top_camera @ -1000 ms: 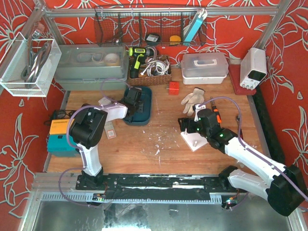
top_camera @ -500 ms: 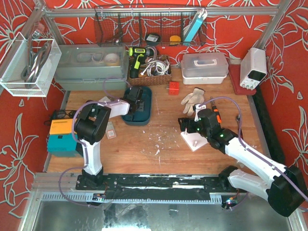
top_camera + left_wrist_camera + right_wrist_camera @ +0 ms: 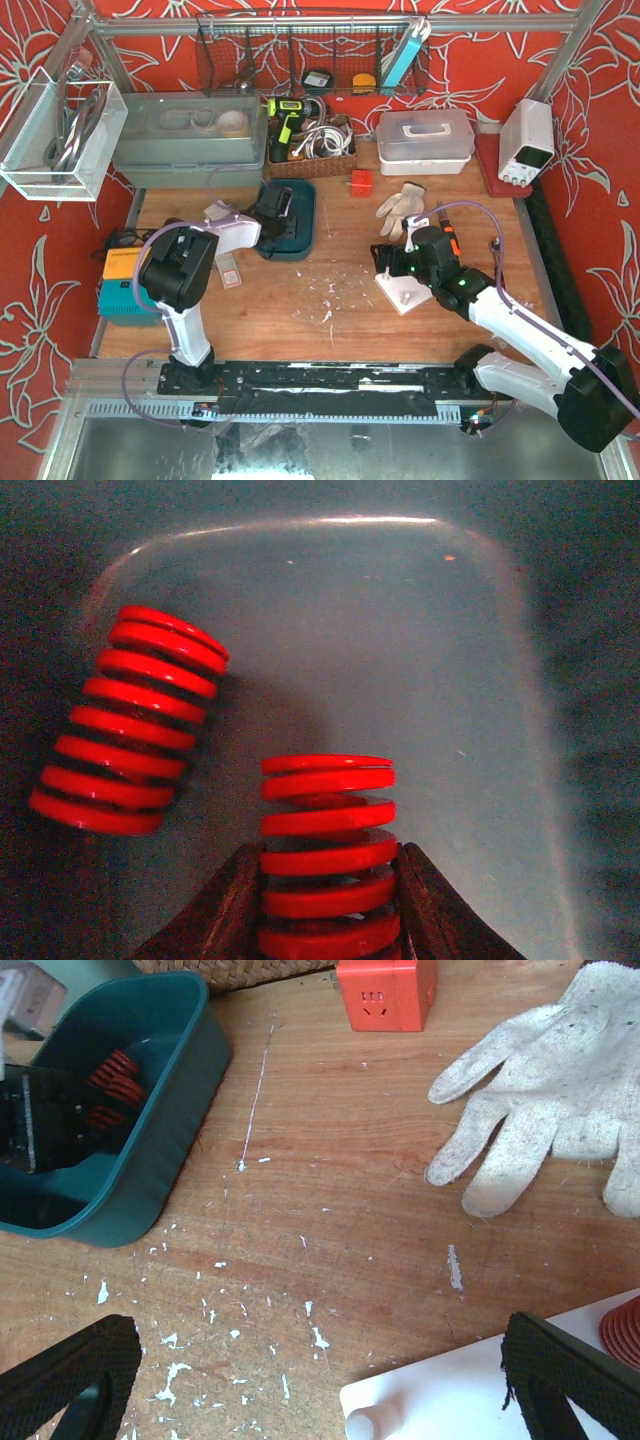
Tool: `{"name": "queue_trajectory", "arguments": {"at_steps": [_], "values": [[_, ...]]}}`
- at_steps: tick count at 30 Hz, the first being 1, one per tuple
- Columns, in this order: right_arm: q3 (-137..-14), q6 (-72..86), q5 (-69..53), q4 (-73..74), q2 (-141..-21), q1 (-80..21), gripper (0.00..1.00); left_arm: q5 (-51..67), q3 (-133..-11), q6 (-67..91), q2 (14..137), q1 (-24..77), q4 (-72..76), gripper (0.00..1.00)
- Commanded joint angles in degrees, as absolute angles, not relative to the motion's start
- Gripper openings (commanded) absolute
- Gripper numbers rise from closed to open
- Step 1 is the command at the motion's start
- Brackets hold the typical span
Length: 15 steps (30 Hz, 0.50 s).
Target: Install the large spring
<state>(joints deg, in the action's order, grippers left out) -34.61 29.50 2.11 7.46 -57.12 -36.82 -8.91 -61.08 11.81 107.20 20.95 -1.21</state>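
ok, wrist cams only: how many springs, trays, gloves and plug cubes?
Red springs: 3. These are the loose spring in the teal tray, the gripped spring in the left claw, and the cut-off spring on the white plate.
Teal trays: 1
glove: 1
plug cube: 1
Total: 6

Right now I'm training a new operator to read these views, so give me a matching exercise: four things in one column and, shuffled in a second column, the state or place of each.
Column one:
1. left hand
2. right hand
3. glove
4. loose spring

Column two:
a. open wide
b. lying free in the teal tray
c. shut on a red spring
d. flat on the table, near the orange cube

Pairs: 1-c, 2-a, 3-d, 4-b.
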Motion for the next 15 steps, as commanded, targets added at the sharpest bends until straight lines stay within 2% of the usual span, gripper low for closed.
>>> {"name": "queue_trajectory", "arguments": {"at_steps": [1,6,11,15], "values": [[-35.06,28.91,3.61,8.34,-55.81,-37.09,0.99,-3.64,-57.57,12.31,99.86,20.96,3.52,0.12],[-34.99,28.67,3.43,7.98,-56.48,-37.09,0.99,2.00,-49.60,11.43,91.39,22.17,11.77,0.10],[-34.67,27.30,-2.18,4.91,-56.79,-37.09,0.99,7.11,-42.65,11.93,84.13,23.87,17.15,0.09],[-38.01,27.72,-0.50,9.62,-58.28,-37.09,0.99,8.87,-35.63,9.43,77.47,27.93,24.50,0.08]]}}
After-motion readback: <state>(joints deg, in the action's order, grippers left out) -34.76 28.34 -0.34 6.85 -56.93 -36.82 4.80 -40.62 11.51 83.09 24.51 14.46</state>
